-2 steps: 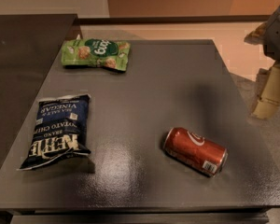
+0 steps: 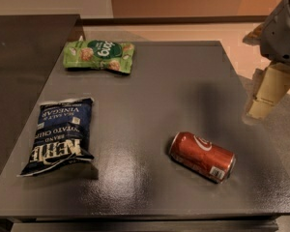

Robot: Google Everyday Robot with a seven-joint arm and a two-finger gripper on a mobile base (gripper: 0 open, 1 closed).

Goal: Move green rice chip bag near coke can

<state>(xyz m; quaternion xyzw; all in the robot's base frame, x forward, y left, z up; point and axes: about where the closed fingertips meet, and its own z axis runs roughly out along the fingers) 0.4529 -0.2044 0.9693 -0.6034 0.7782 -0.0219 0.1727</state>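
Observation:
The green rice chip bag (image 2: pixel 99 56) lies flat at the far left of the dark grey table (image 2: pixel 169 81). The coke can (image 2: pixel 202 156) lies on its side near the front right, well apart from the bag. My gripper (image 2: pixel 267 92) hangs at the right edge of the view, above the table's right edge. It is far from the bag, up and to the right of the can, and holds nothing that I can see.
A dark blue chip bag with white lettering (image 2: pixel 59 135) lies at the front left of the table. A dark counter (image 2: pixel 19 57) adjoins the table on the left. Pale floor shows beyond the right and far edges.
My gripper has shifted slightly left toward the table. The bags and the can have not moved.

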